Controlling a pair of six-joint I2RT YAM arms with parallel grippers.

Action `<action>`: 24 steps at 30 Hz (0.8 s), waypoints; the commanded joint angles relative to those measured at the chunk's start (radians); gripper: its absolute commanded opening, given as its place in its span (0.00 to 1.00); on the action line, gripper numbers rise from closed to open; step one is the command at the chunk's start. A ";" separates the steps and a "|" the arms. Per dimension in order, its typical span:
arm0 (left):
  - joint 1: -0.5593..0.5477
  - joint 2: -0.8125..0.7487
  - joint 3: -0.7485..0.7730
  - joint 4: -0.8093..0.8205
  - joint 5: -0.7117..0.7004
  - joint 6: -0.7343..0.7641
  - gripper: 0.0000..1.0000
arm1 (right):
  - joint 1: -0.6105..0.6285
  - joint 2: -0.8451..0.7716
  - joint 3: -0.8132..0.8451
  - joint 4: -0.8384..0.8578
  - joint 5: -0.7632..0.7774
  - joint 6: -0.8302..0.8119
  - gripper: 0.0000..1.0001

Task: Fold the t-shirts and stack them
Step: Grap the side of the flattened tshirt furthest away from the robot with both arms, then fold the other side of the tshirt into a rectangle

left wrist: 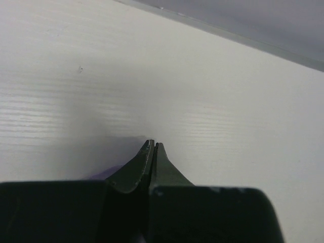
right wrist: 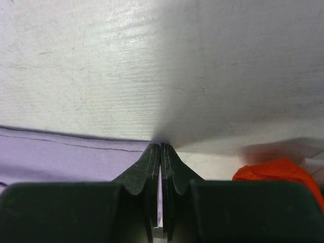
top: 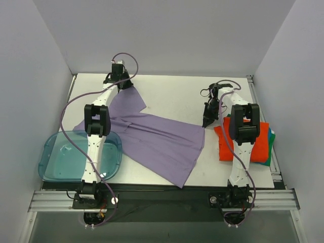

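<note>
The lavender-purple t-shirt (top: 157,139) lies spread across the middle of the white table. My left gripper (top: 125,84) is shut at the shirt's far left corner; in the left wrist view its jaws (left wrist: 153,143) are closed, with a sliver of purple cloth (left wrist: 104,173) beside them. My right gripper (top: 206,123) is shut on the shirt's right edge; the right wrist view shows lavender cloth (right wrist: 61,157) between the closed jaws (right wrist: 161,146). The orange-red t-shirt (top: 260,144) lies folded at the right, and also shows in the right wrist view (right wrist: 276,172). A green-teal edge (top: 272,137) shows under it.
A translucent blue plastic tray (top: 63,159) sits at the near left, partly under the left arm. Grey walls enclose the table on three sides. A metal rail (top: 162,198) runs along the near edge.
</note>
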 commanded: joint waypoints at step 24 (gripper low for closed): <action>0.116 0.043 0.051 0.677 0.237 -0.545 0.00 | -0.132 0.116 0.437 -0.122 0.013 0.113 0.00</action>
